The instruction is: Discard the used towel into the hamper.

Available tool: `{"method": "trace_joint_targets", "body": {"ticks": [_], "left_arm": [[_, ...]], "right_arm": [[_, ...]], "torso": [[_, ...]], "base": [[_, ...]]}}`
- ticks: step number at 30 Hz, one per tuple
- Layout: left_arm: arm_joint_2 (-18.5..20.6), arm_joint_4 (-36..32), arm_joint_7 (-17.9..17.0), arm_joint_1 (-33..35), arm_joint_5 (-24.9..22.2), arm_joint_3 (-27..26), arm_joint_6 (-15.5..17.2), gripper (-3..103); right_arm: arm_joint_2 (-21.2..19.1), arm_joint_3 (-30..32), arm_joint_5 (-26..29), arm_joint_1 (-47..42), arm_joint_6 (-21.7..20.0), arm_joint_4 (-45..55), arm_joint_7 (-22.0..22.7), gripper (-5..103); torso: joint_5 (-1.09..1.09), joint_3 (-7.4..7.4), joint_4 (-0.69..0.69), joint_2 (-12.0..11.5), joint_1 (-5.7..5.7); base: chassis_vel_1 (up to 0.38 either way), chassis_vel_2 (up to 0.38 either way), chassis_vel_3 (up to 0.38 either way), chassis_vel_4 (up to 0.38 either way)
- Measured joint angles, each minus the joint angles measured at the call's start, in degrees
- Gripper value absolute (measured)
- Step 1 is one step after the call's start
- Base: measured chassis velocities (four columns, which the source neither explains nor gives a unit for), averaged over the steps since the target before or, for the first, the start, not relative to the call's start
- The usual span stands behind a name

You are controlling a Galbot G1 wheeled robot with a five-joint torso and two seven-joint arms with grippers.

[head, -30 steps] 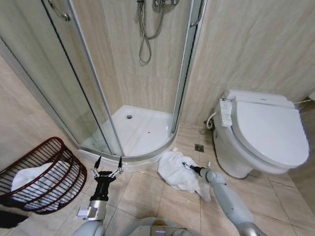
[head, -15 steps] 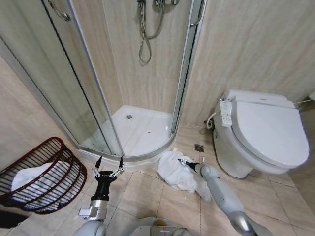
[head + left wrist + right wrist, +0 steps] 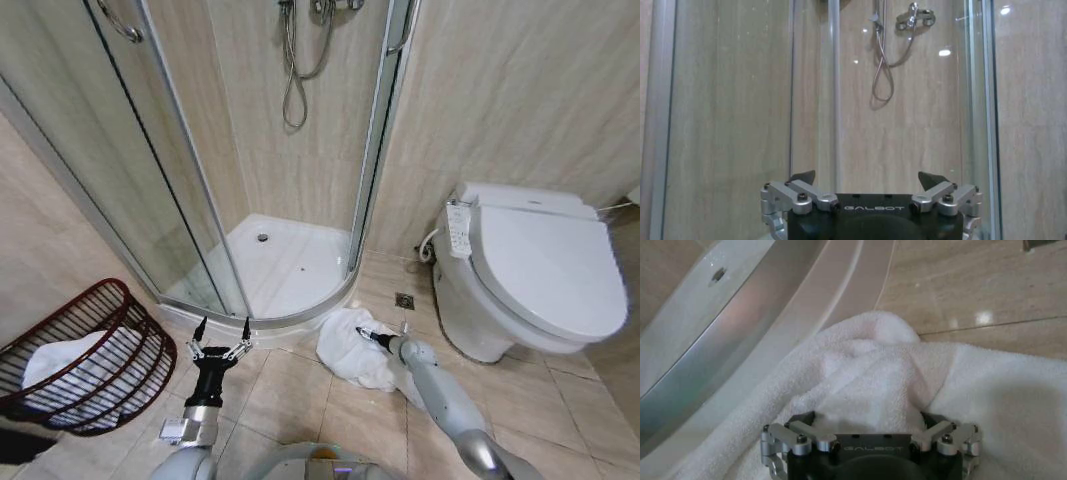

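Glass shower enclosure (image 3: 200, 180) at rear, toilet (image 3: 535, 270) to right, wire hamper (image 3: 85, 355) on floor at far left, white towel (image 3: 350, 350) crumpled on tiles beside shower tray, right gripper (image 3: 365, 334) pressed into towel, fingers spread around a fold, left gripper (image 3: 220, 338) raised, spread wide, empty

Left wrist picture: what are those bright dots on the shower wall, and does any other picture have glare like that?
Left wrist view: the dots are lamp reflections on the glossy shower wall and glass. Right wrist view: a similar bright glint sits on the floor tile beyond the towel, and the shower tray rim shines softly. Head view: lighting is even, though straight edges bow outward.
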Motion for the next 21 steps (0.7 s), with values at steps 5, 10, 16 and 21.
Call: {"method": "trace_joint_targets", "body": {"ticks": [5,10,16,21], "left_arm": [[-0.25,-0.05,0.0,0.04,0.08,0.0,-0.01,100],[-0.45,-0.1,-0.03,0.06,0.13,-0.02,-0.04,100],[-0.57,-0.14,-0.05,0.07,0.17,-0.01,-0.04,100],[-0.61,-0.26,-0.05,0.1,0.26,0.11,-0.09,100]], "right_arm": [[0.34,-0.01,-0.4,-0.45,0.15,-0.05,0.0,95],[0.54,-0.03,-0.79,-0.62,0.72,-0.62,-0.09,79],[0.37,0.04,-0.89,-0.79,1.38,-0.83,-0.3,57],[0.07,0.46,-0.86,-1.38,1.55,-0.34,-0.29,41]], "torso": [[0.0,0.0,0.0,0.0,0.0],[0.0,0.0,0.0,0.0,0.0],[0.01,0.0,0.0,0.0,0.0],[0.02,0.0,0.01,0.0,0.0]], "base": [[0.0,0.0,0.0,0.0],[0.0,0.0,0.0,0.0],[0.0,0.0,0.0,0.0],[0.0,0.0,0.0,0.0]]}}
